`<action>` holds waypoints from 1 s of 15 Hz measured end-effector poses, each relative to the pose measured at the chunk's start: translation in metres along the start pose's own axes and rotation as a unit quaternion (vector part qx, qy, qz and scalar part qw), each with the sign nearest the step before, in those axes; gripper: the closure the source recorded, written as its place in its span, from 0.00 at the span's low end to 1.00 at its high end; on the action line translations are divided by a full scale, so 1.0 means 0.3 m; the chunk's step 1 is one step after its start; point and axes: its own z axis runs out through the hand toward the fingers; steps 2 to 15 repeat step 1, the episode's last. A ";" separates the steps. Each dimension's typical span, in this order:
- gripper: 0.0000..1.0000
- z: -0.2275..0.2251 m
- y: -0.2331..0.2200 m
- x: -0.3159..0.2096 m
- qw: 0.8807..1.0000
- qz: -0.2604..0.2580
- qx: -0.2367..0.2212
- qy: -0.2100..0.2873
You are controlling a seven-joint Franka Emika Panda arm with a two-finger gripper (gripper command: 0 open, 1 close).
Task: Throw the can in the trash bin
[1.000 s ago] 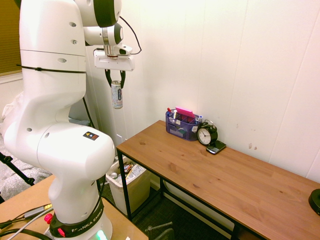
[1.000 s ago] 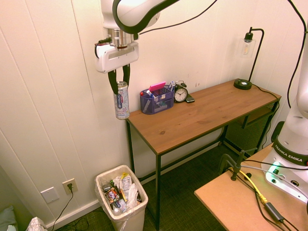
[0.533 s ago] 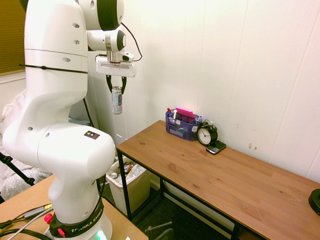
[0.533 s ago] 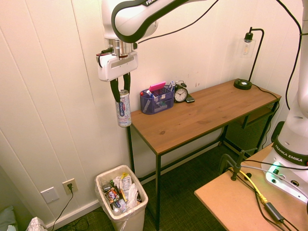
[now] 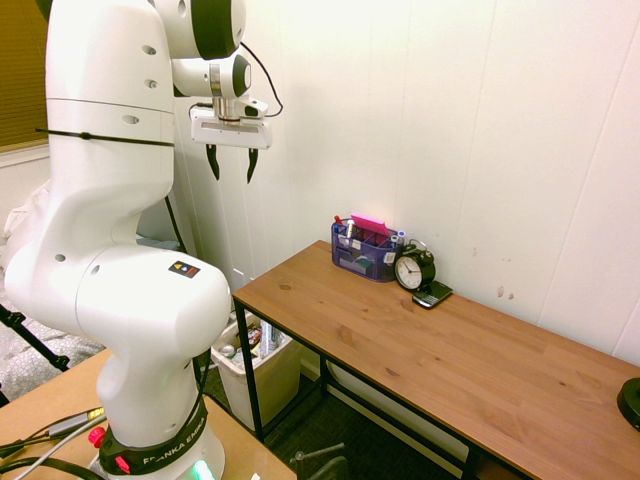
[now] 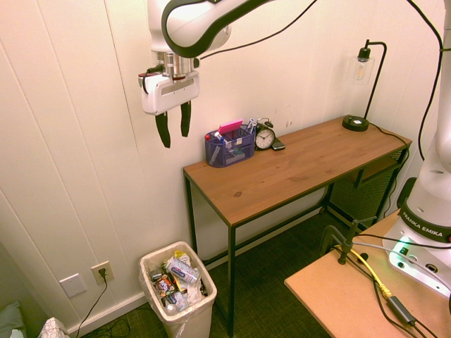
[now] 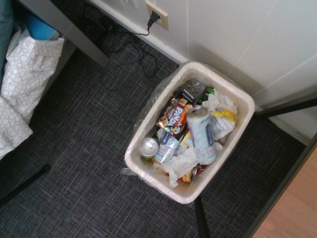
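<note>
Silver-white with a blue label, the can (image 7: 202,135) lies on its side on top of the litter inside the trash bin (image 7: 148,171), which stands on the floor beside the desk (image 6: 296,169). Judged risk is slight: the litter and the can lie below the rim, so the bin's walls keep the can in. The gripper (image 6: 174,127) hangs high above, fingers spread wide, holding and touching nothing.

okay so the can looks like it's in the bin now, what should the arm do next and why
Probably just pull the arm back away from the wall. The can lies on top of the rubbish in the trash bin, and the tool hangs open and empty high above it, so nothing seems left to carry.
</note>
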 end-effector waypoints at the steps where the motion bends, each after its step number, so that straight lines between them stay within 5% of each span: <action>1: 0.00 -0.030 0.044 0.026 1.000 0.012 -0.001 0.010; 15: 0.00 -0.030 0.044 0.026 1.000 0.012 -0.001 0.010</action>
